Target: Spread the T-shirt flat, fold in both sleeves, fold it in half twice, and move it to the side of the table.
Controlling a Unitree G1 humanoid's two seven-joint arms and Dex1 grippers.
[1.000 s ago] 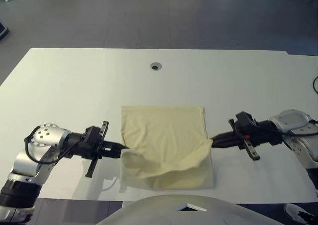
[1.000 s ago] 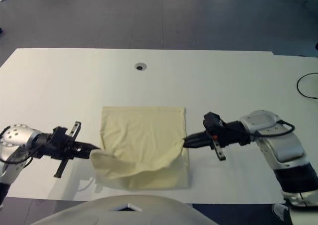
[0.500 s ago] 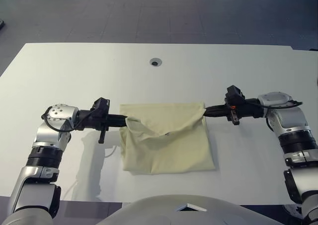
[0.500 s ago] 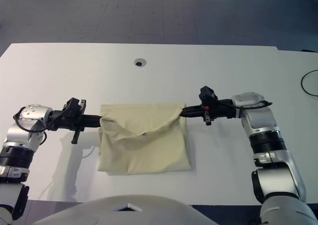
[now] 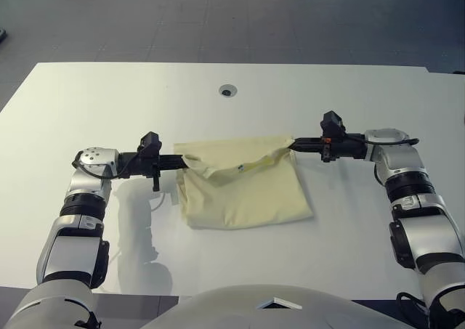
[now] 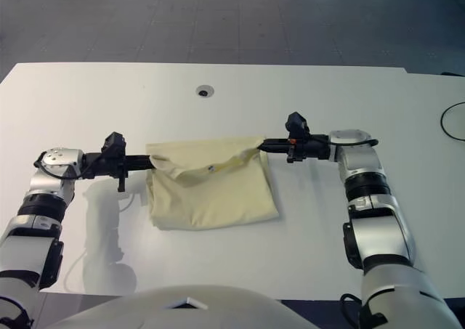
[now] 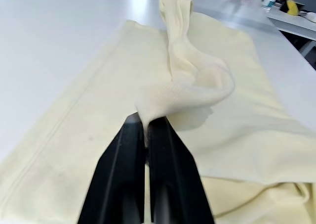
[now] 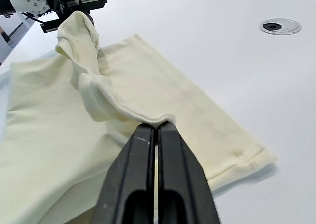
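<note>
T-shirt [image 5: 243, 195] farther back, between end effectors [image 5: 182, 163] [image 5: 293, 145]

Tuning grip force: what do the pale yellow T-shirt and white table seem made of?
The pale yellow T-shirt looks like soft matte knit, probably cotton: it drapes and shows stitched hems. The white table looks hard, smooth, faintly glossy, likely laminate.

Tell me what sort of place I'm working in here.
Probably a lab or office test space, not a home: a big white table with a round cable grommet, bare grey tiled floor behind, and a black cable looping at the table's right edge.
</note>
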